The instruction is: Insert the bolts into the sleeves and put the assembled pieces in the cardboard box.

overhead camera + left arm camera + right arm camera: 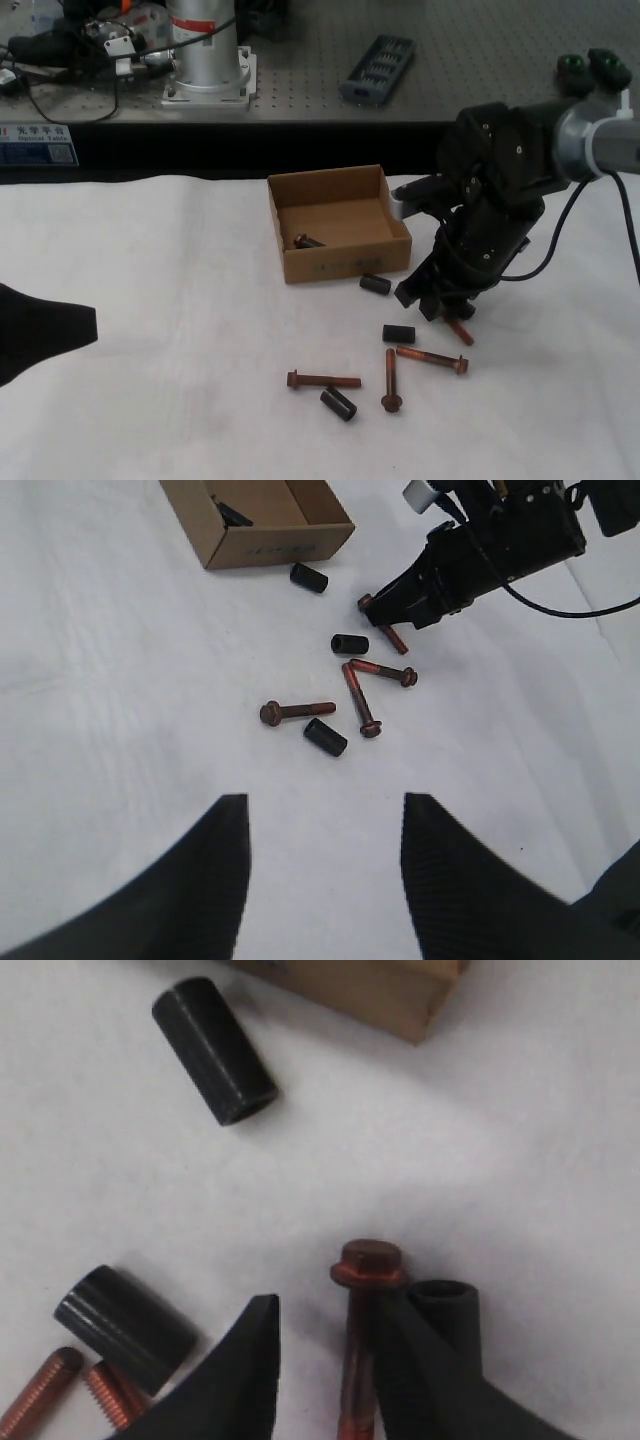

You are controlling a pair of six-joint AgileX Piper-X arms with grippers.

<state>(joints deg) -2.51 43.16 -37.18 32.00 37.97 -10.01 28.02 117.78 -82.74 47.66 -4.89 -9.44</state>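
Four copper-coloured bolts with flanged heads lie loose on the white-covered table (150, 260), in front of the shallow brown cardboard box (345, 262). One bolt (460, 331) lies beneath the right tool (328, 1330). The tool's two black fingers (240, 1380) stand apart on either side of the shank. The shank touches one finger and a gap shows at the other, so the tool is open around the bolt and not clamped on it. Against the outer side of that finger sits a black cylinder with an open end (445, 1305); whether it is a sleeve I cannot tell.

Two more bolts, a slanted one (432, 358) and an upright-running one (390, 380), lie close together with their threaded ends near each other. The fourth bolt (323, 380) lies apart from them, toward the left arm's side.

Three short black cylindrical sleeves are loose on the table. One sleeve (375, 284) is just beside the box's front wall, one (398, 333) is near the threaded ends of the paired bolts, and one (338, 403) is just beside the fourth bolt.

Inside the box, an assembled piece (308, 241), a bolt in a dark sleeve, lies near the corner.

The left tool (325, 805) hangs over bare cloth well apart from the parts, its fingers spread wide with nothing between them.

Behind the white cover, a perforated metal surface carries a silver cylindrical post (205, 45) and a blue-grey ribbed case (378, 65).
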